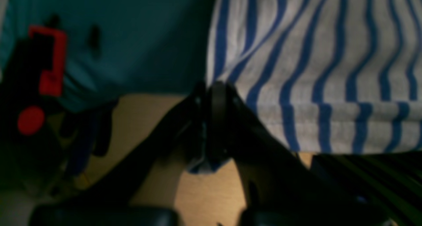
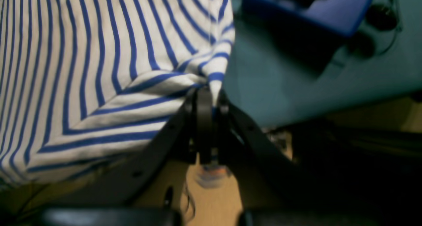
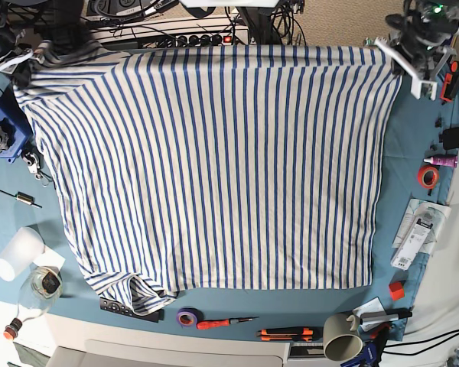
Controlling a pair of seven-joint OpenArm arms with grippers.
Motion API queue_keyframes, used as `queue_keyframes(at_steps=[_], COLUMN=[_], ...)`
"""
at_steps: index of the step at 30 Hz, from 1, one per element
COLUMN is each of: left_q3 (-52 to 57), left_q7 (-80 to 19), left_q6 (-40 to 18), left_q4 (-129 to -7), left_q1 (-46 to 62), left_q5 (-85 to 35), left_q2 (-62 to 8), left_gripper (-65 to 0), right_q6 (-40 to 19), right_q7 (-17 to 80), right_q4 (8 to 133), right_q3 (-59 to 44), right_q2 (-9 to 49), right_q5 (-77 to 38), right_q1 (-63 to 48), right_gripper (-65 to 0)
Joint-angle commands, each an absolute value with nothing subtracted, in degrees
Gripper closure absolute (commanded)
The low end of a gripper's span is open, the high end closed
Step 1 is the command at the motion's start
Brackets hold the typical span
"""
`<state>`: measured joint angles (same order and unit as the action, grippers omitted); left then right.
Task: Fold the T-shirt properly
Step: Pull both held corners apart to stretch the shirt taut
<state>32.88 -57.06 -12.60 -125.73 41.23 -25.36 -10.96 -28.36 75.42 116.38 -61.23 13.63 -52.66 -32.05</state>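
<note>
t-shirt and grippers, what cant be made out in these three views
- T-shirt neckline and far sleeve: base view, not visible; the lower left corner is bunched.
- Left gripper: left wrist view is blurred and dark; the pinched hem corner is mostly hidden between the shut jaws.
- Right gripper: right wrist view, the fabric held inside is covered by the jaws.
- Label on the white packet: base view, too small to read.

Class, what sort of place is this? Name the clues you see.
Probably a workshop or lab bench: a teal cloth covers the table, with a screwdriver, tape roll and cable tangle around the T-shirt.
</note>
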Motion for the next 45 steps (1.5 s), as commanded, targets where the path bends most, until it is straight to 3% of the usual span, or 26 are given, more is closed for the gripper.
queue_keyframes(at_steps=[1, 9, 20, 31, 45], left_q3=[34.5, 38.24, 39.81, 46.83, 46.26], left_q7=[-56.16, -56.97, -62.22, -60.36, -52.82], left_q6=[-12.93, -13.63, -12.01, -13.61, -17.67], left_q4=[-126.74, -126.78, -126.78, -126.78, -126.69], left_q1=[42.26, 42.72, 43.05, 44.75, 42.57], left_q5=[-26.13, -31.4, -29.19, -32.4, -35.86], left_q2=[-11.44, -11.44, -11.42, -11.46, -11.44], left_gripper=[0.0, 0.0, 0.0, 0.0, 0.0], right_q6=[-28.12, -28.12, -26.55, -26.55, -22.83], right_q7=[75.13, 75.53, 76.9, 77.47, 68.77], right_q4=[117.32, 117.32, 117.27, 117.27, 117.27], right_q3=[-61.93, -61.93, -61.93, -61.69, -46.41], right_q2=[14.74, 14.76, 11.94, 11.92, 12.05], right_q5=[-53.1, -52.99, -50.3, -50.3, -40.47], right_q1=[-32.4, -32.4, -32.58, -32.56, -29.5], right_gripper=[0.0, 0.0, 0.0, 0.0, 0.0])
